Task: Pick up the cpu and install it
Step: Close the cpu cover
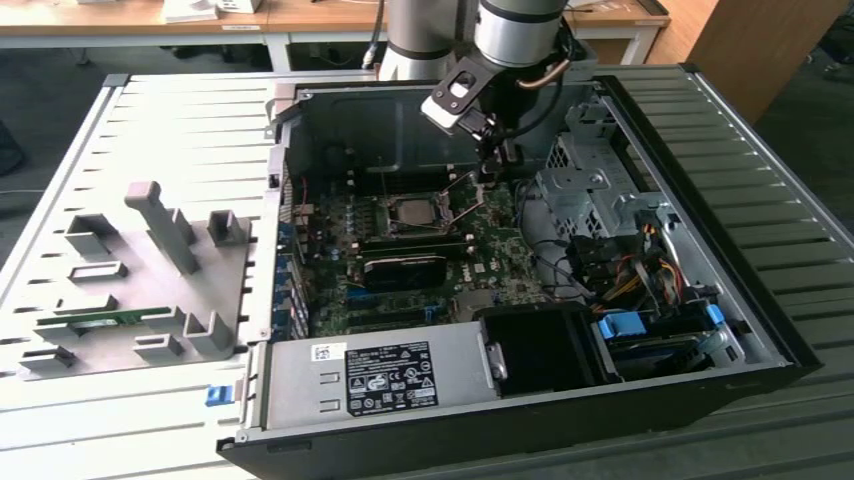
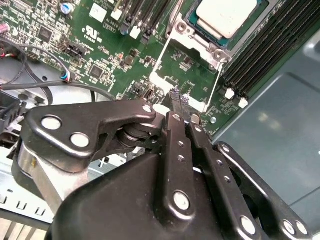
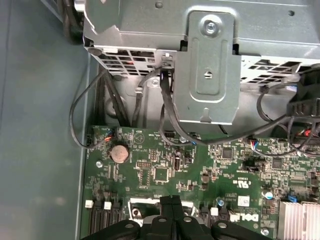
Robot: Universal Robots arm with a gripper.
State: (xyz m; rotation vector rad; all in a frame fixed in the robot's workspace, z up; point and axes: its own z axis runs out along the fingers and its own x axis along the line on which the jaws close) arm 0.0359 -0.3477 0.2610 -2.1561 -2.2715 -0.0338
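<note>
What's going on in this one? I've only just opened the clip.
A robot arm is working inside an open computer case lying on a table. The cpu already sits in its socket on the motherboard, with the socket's hinged metal frame folded open beside it. The gripper is shut with nothing between its fingers, its tips just over the far edge of that open frame.

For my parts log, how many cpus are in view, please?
1: the cpu lies in the motherboard socket inside the case, near the end effector; others may be hidden.
</note>
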